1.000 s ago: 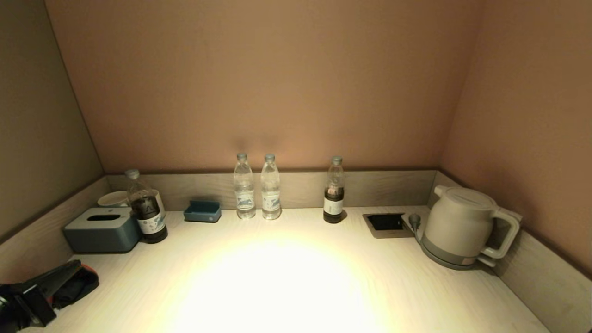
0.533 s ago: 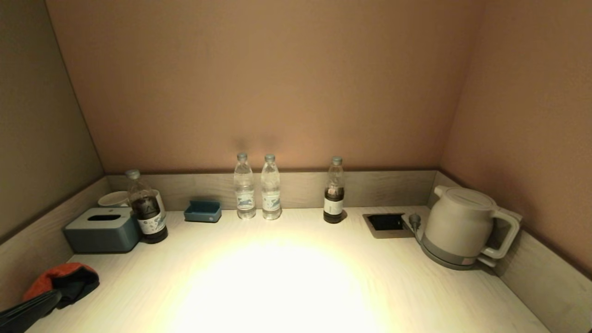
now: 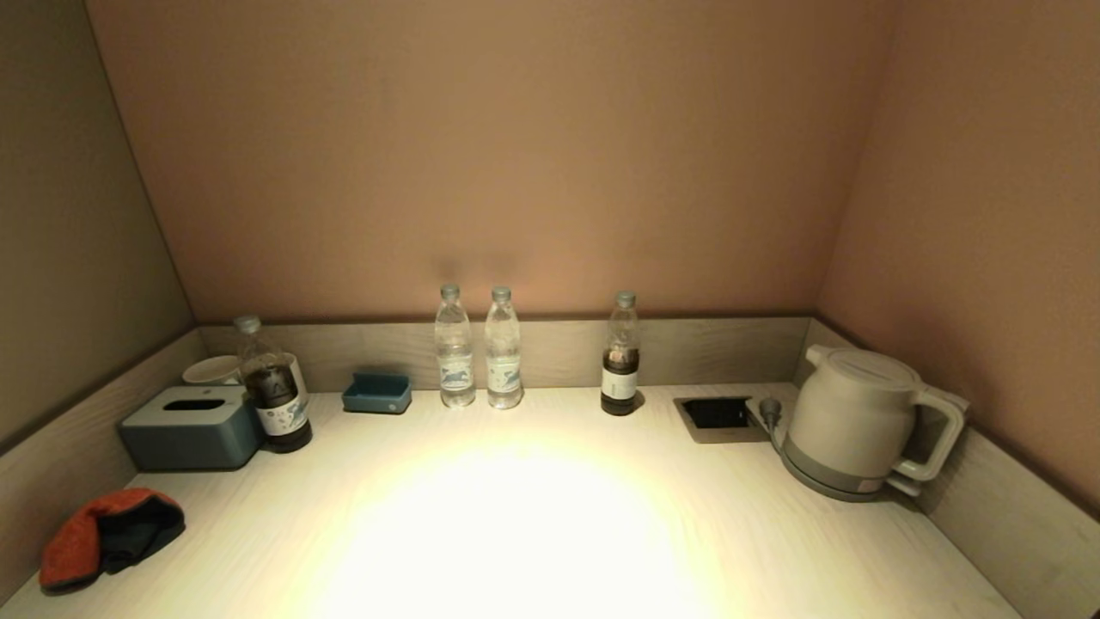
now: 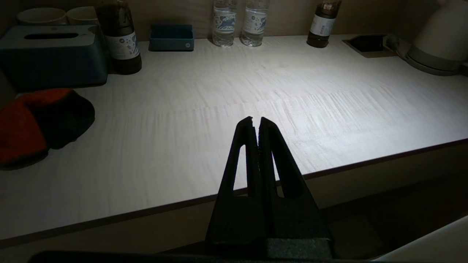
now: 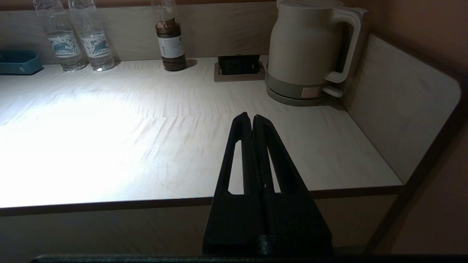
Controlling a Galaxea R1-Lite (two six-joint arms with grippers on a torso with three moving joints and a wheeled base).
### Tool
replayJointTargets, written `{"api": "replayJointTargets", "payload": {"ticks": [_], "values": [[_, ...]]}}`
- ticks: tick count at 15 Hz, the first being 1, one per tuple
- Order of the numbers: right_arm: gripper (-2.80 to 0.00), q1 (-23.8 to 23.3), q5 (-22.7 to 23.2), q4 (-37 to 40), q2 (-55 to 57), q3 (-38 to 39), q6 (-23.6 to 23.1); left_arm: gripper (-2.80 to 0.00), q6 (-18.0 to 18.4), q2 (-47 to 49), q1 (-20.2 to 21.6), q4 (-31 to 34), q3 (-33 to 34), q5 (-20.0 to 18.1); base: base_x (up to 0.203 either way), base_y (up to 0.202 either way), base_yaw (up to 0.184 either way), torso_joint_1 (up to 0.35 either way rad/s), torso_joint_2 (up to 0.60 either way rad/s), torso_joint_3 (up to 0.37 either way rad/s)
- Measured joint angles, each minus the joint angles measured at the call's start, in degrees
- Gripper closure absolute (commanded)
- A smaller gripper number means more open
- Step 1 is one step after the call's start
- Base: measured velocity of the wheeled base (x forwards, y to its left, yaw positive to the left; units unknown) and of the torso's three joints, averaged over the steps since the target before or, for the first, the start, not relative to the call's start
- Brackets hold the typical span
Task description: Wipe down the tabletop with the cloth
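Cloth (image 3: 107, 535), orange and dark, lies bunched at the near left corner of the counter (image 3: 516, 516), in front of the tissue box (image 3: 191, 426) and apart from it. Left pincer (image 4: 256, 122) hangs over the counter's front edge, fingers pressed together, holding nothing. Right pincer (image 5: 250, 118) does likewise near the kettle (image 5: 307, 47), also closed and empty.

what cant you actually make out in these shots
- Mugs: head view, mostly hidden behind the tissue box and the dark bottle.
- Bottle labels: print too small to read in any view.
- Tabletop centre: washed out by glare in the head view, so stains cannot be judged.
- Cloth: underside and folds hidden.
- Left gripper and right gripper: absent from the head view.
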State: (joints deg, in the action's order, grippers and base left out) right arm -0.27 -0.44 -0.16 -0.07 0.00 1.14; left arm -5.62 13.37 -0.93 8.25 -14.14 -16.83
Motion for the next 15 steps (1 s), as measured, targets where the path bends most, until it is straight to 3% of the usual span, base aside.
{"api": "replayJointTargets", "payload": {"ticks": [2, 7, 10, 13, 15], "values": [[0.0, 0.0, 0.0, 0.0, 0.0, 0.0, -0.02, 0.0, 0.3, -5.11, 0.02, 4.55, -0.52, -0.02, 0.0, 0.0, 0.0, 0.0, 0.0, 0.0], [0.0, 0.02, 0.0, 0.0, 0.0, 0.0, -0.02, 0.0, 0.98, -12.1, 0.07, 3.04, 1.22, 1.97, 0.0, 0.0, 0.0, 0.0, 0.0, 0.0], [0.0, 0.05, 0.0, 0.0, 0.0, 0.0, -0.02, 0.0, 0.82, -13.18, 0.05, -1.49, 2.04, 4.92, 0.0, 0.0, 0.0, 0.0, 0.0, 0.0], [0.0, 0.0, 0.0, 0.02, 0.0, 0.0, -0.02, 0.0, 1.05, -13.34, 0.09, -9.92, 3.22, 12.58, 0.0, 0.0, 0.0, 0.0, 0.0, 0.0], [0.0, 0.0, 0.0, 0.0, 0.0, 0.0, -0.02, 0.0, 1.18, -13.37, 0.11, -14.6, 4.95, 14.71, 0.0, 0.0, 0.0, 0.0, 0.0, 0.0]]}}
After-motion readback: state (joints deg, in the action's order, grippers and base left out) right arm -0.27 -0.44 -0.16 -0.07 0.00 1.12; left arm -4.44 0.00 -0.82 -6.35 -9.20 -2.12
